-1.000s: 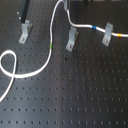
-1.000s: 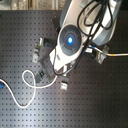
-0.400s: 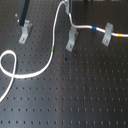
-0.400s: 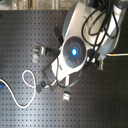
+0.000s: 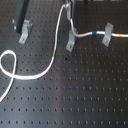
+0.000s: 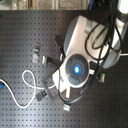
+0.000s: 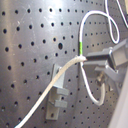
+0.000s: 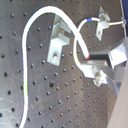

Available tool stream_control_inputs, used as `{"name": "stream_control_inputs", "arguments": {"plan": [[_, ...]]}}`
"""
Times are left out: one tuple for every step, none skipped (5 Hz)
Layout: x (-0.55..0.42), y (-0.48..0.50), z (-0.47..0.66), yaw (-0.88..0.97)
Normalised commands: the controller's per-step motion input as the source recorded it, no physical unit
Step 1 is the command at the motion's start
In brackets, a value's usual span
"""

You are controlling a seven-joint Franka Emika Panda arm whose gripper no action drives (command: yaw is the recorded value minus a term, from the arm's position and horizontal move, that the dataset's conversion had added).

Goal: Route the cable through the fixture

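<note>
Cable [image 5: 54, 60] is what I watch first: in the first exterior view the white cord loops at the first exterior view's left, sweeps across the black perforated board [image 5: 75, 100], climbs past a green band and rises to the top edge beside the middle clip [image 5: 70, 42]. From there it bends down and runs toward the first exterior view's right, past a blue band, to the right clip [image 5: 106, 35], where a yellow-orange band shows just beyond it. I count 3 grey clips in this view; the left clip [image 5: 23, 33] stands well apart from the cord, beside a dark arm link [image 5: 22, 12].

In the first wrist view the gripper [image 7: 86, 59] has its dark finger [image 7: 107, 56] right at the cable [image 7: 80, 60] well away from the green band, and it appears to pinch the cord there, though I see only 1 finger clearly. A clip [image 7: 57, 95] stands on the board below the cord. In the second wrist view the cable [image 8: 30, 30] arcs around a clip [image 8: 57, 41].

In the second exterior view the white robot body [image 6: 80, 60] hides part of the board and the pinch point; only a cord loop [image 6: 25, 82] shows at the second exterior view's left.
</note>
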Motion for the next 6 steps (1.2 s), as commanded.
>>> {"name": "stream_control_inputs", "arguments": {"plan": [[-0.378,-0.244,-0.01,-0.42],[-0.391,-0.304,-0.04,-0.41],[-0.134,-0.117,0.0,-0.2],[-0.234,-0.296,-0.11,-0.33],[-0.048,-0.404,-0.14,-0.55],[-0.035,-0.352,-0.02,-0.65]]}}
